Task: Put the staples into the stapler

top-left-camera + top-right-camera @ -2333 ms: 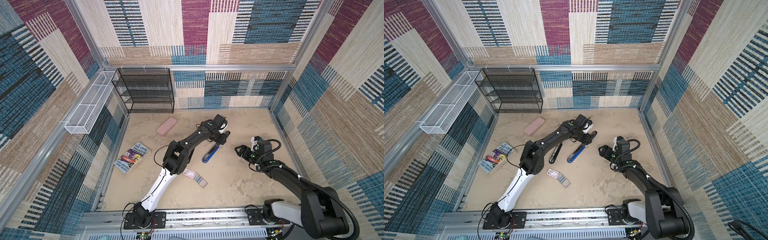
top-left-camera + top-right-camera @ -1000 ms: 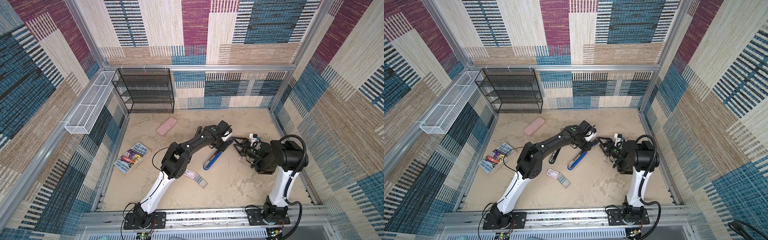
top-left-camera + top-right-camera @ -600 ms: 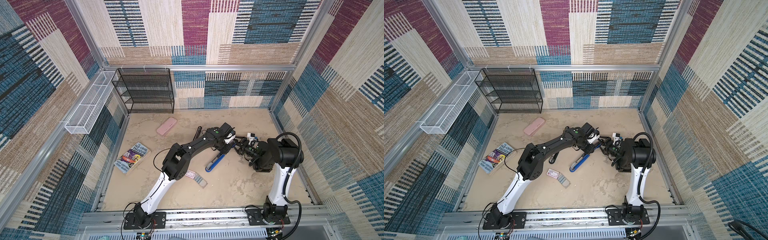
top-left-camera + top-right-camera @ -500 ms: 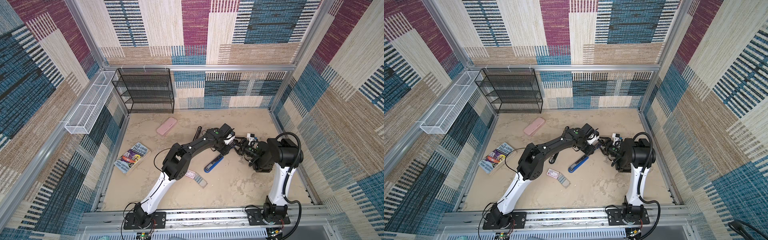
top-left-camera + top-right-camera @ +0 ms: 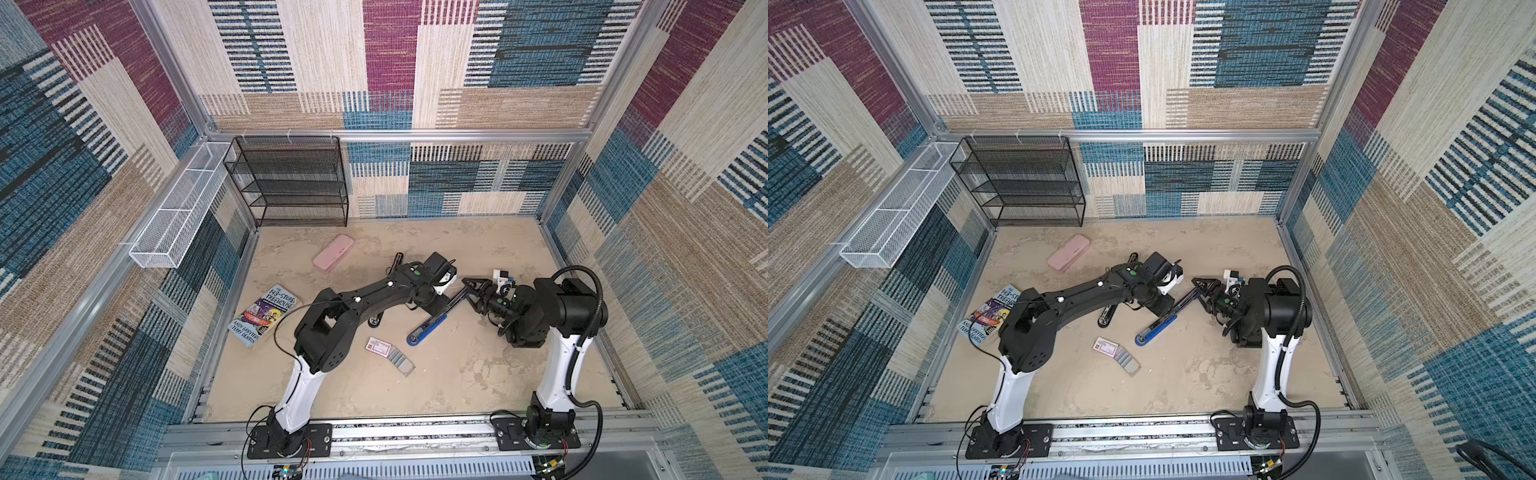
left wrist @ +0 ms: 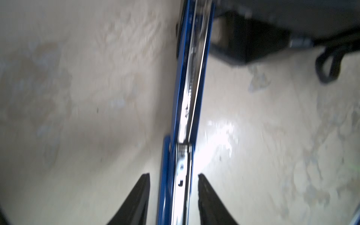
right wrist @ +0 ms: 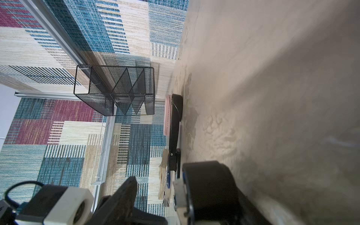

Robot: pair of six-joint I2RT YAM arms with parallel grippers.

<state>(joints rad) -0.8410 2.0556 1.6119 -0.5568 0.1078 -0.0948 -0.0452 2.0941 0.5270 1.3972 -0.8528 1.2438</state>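
The stapler (image 5: 428, 327) lies opened out near the middle of the sandy worktop (image 5: 478, 374). Its blue base points towards the front and a dark bar runs up and back from it towards the right arm. In the left wrist view the left pincer (image 6: 174, 179) is spread, with its two black fingertips (image 6: 143, 187) on either side of the stapler's blue body and shiny metal channel. A sliver of worktop shows on each side, so nothing is clamped. The right pincer (image 5: 473, 294) reaches in from the right to the far end of that dark bar. In the right wrist view its jaws stand apart around the stapler's metal end, with a clear gap on one side. The staples (image 5: 400, 360), grey strips fanned out beside their small white box (image 5: 378, 346) with a red mark, lie on the worktop just in front of the stapler, apart from both pincers. Farther back are a pink case (image 5: 333, 258), a black mesh shelf (image 5: 286, 183) against the rear wall and a white wire basket (image 5: 178, 208) on the left wall. A paperback book (image 5: 266, 316) lies at the left edge.
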